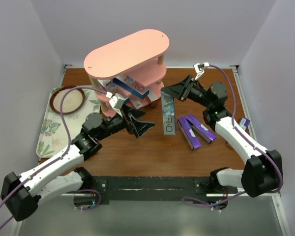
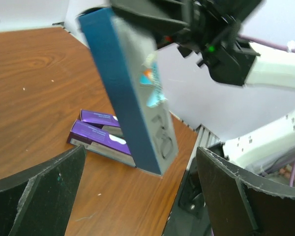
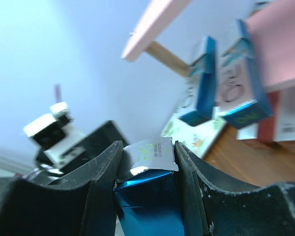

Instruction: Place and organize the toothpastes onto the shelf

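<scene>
Two purple boxes (image 1: 189,133) lie side by side on the table (image 1: 137,157) in the overhead view, just right of a blue box (image 1: 167,119) that hangs upright in the air in front of the shelf (image 1: 128,51). Your right gripper (image 1: 168,93) is clamped on the top end of that blue box. Your left gripper (image 1: 143,123) sits just left of it, jaws spread wide and holding nothing. On the shelf, a second blue box (image 1: 132,86) lies on the middle board and red boxes (image 1: 140,104) on the lowest one. A flowered tray (image 1: 45,128) sits at the left edge of the table with a brown-rimmed dish (image 1: 52,104) on it.

From the left wrist, you see the blue box leaning ahead of your spread left fingers (image 2: 39,196), touching neither. Its bottom end hangs above the wood, and the right gripper holds its top. The purple boxes lie behind it.

From the right wrist, both right fingers (image 3: 103,187) press against the sides of the blue box, its white end flap showing between them. Beyond, blue boxes poke over the edge of a shelf board, with red and white ones below.
</scene>
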`<state>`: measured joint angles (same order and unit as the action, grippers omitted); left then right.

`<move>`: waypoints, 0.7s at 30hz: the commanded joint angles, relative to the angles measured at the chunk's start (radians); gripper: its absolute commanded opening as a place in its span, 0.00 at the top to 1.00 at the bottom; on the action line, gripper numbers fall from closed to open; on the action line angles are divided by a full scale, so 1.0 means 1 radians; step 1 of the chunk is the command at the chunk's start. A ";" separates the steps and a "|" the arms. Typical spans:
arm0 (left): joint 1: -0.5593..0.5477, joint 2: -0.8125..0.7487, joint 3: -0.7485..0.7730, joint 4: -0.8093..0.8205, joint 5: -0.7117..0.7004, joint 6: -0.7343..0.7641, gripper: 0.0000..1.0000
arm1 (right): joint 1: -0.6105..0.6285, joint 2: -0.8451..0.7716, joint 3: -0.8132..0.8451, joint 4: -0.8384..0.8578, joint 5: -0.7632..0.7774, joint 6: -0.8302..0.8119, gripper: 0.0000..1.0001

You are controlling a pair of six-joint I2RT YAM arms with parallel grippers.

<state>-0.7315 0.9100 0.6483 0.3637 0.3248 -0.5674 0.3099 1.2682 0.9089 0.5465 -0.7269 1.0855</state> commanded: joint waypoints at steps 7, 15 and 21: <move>-0.051 0.112 -0.003 0.290 -0.102 -0.207 0.00 | 0.078 -0.036 -0.042 0.283 -0.020 0.226 0.78; -0.080 0.188 -0.010 0.389 -0.095 -0.273 0.00 | 0.124 -0.021 -0.033 0.316 -0.003 0.246 0.77; -0.094 0.242 -0.007 0.460 -0.060 -0.325 0.07 | 0.159 0.013 -0.036 0.348 0.006 0.260 0.76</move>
<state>-0.8120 1.1286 0.6430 0.7021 0.2409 -0.8368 0.4469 1.2713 0.8612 0.8066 -0.7326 1.3075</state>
